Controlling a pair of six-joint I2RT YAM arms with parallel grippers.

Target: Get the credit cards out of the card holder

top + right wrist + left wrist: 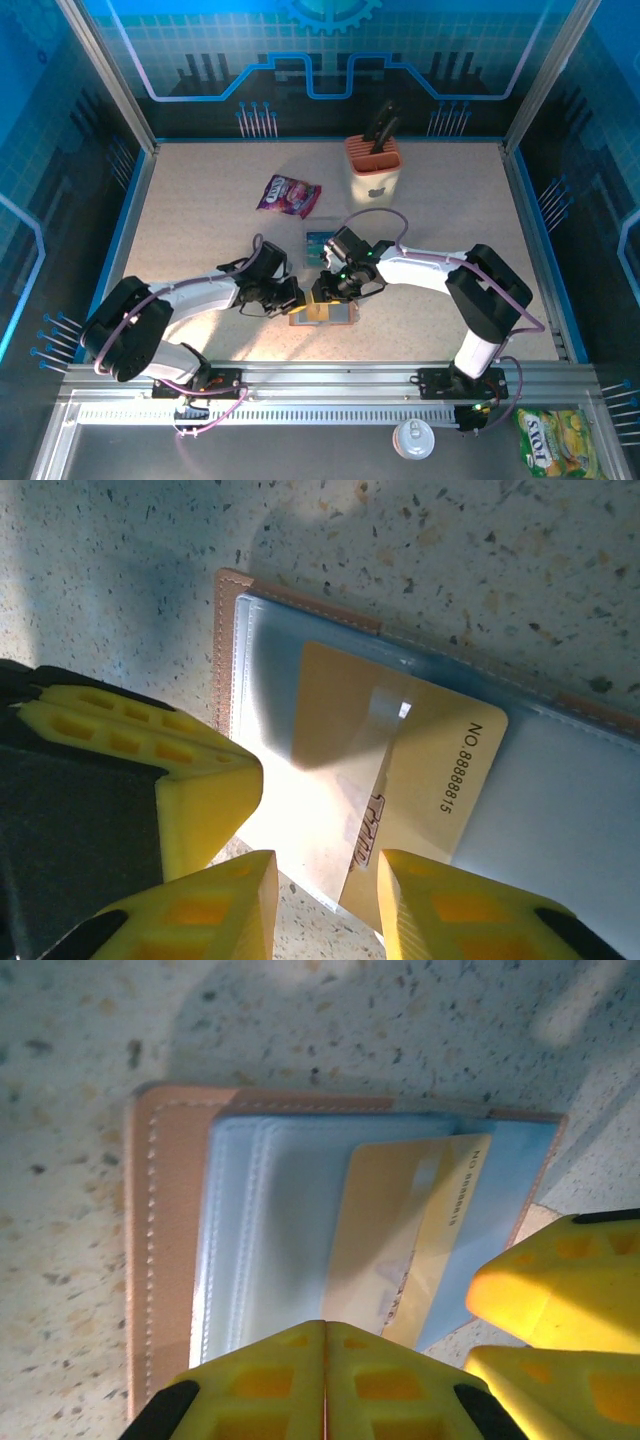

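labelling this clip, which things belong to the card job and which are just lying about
job:
wallet
tan card
teal card

lying about:
purple packet
knife block
green packet
white can

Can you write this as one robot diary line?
left gripper: shut over card holder | right gripper: open at tan card | tan card: partly out

The tan card (400,770) reads "NO 8888815".
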